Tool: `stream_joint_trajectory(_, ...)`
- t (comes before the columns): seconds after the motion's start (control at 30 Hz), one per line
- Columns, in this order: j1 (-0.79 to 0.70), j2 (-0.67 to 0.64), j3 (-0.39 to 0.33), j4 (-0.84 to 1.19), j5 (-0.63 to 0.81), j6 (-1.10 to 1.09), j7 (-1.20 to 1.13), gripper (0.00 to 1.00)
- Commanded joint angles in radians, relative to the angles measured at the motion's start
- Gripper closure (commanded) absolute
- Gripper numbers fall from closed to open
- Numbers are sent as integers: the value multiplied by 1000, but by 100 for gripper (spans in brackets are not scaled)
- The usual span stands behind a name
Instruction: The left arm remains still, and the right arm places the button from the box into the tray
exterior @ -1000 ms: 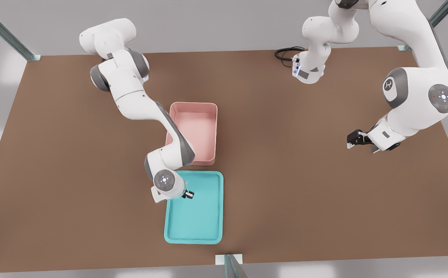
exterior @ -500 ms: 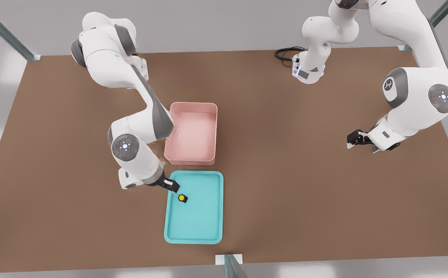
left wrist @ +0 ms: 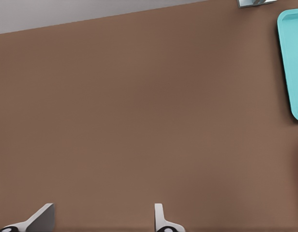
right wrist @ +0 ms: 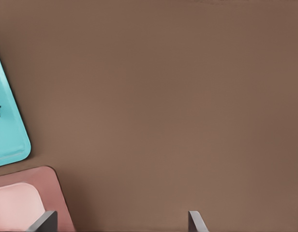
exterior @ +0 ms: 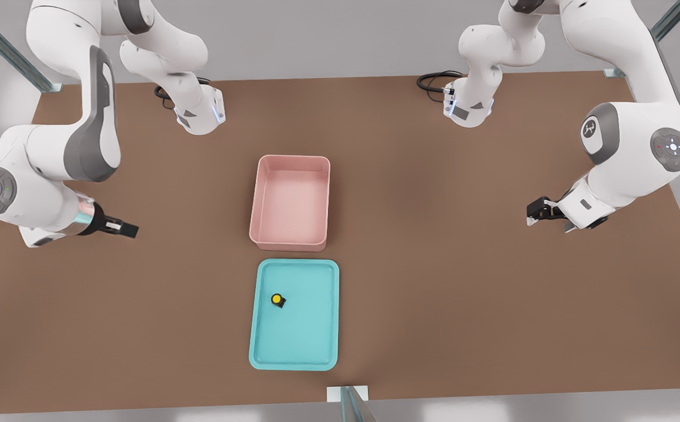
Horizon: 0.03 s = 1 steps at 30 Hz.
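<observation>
Yellow button (exterior: 277,299) in tray (exterior: 316,351); gripper (exterior: 130,229) apart.

We see the claw (exterior: 130,230) with its fingers spread, out over bare worktop (exterior: 433,281) at the front view's left, well apart from the pink box (exterior: 290,202) and turquoise tray (exterior: 296,346). Between them lies open brown surface. The box's upright walls stand just beside the tray, where the button (exterior: 278,300) sits.

One button (exterior: 278,300), one tray (exterior: 294,358), one box (exterior: 290,240), one working gripper (exterior: 126,228) in view.
</observation>
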Motion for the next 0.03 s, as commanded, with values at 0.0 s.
stream_joint_trajectory(0.0, -1, -1, 0, 1, 3, -19, -421, 0)
